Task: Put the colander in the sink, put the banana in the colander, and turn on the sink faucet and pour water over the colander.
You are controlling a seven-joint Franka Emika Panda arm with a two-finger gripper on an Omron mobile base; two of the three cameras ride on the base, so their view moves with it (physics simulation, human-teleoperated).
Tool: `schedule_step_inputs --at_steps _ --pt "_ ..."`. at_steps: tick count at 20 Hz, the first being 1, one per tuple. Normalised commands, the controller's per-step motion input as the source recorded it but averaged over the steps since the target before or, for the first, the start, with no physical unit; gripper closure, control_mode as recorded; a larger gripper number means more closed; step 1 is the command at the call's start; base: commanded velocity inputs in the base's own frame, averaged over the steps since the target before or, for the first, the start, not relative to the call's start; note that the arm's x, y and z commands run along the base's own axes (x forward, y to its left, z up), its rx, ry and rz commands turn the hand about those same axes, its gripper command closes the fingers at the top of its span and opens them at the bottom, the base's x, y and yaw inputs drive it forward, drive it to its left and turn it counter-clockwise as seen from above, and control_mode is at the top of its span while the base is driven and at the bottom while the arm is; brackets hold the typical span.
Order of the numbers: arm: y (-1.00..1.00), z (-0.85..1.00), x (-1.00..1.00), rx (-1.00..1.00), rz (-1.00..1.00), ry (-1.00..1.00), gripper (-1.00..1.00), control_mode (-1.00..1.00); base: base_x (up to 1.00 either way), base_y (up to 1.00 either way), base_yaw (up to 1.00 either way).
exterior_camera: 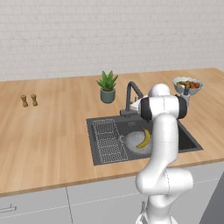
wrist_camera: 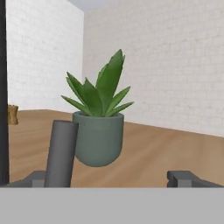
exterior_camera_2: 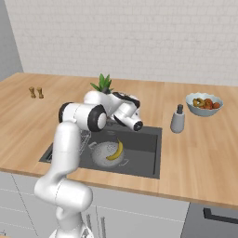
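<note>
The silver colander point(exterior_camera: 131, 140) point(exterior_camera_2: 102, 154) sits in the dark sink point(exterior_camera: 189, 141) point(exterior_camera_2: 145, 149), and the yellow banana point(exterior_camera: 145, 138) point(exterior_camera_2: 115, 151) lies inside it. The dark gooseneck sink faucet point(exterior_camera: 131, 93) rises at the sink's back rim. No water shows at its spout. My gripper point(wrist_camera: 113, 179) is open and empty, level with the counter at the faucet. In the hand view its left fingertip point(wrist_camera: 38, 178) stands by a dark grey cylinder of the faucet point(wrist_camera: 61, 153), and a dark upright bar point(wrist_camera: 2, 87) runs down the left edge.
A potted green plant point(exterior_camera: 107, 87) point(exterior_camera_2: 103, 83) point(wrist_camera: 98, 131) stands just behind the faucet, straight ahead of the hand. A wire rack point(exterior_camera: 107, 140) fills the sink's left side. To the right are a fruit bowl point(exterior_camera: 187, 85) point(exterior_camera_2: 203, 103) and a grey dispenser point(exterior_camera_2: 177, 120). Two shakers point(exterior_camera: 29, 100) stand far left.
</note>
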Motion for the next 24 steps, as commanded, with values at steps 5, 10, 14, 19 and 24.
schedule_step_inputs --at_steps 5,10,14,19,24 --pt "0.05 0.0 0.06 0.0 0.0 -0.06 -1.0 -1.0 0.0 0.0 0.0" --pt "0.09 0.0 0.05 0.0 0.0 -0.03 1.0 -1.0 0.0 0.0 0.0" --pt "0.02 -0.02 0.02 0.0 0.0 0.0 1.0 -1.0 0.0 0.0 0.0" --pt "-0.04 0.0 0.1 0.0 0.0 0.0 1.0 -1.0 0.0 0.0 0.0" --pt "-0.35 0.0 0.09 0.0 0.0 0.01 1.0 -1.0 0.0 0.0 0.0"
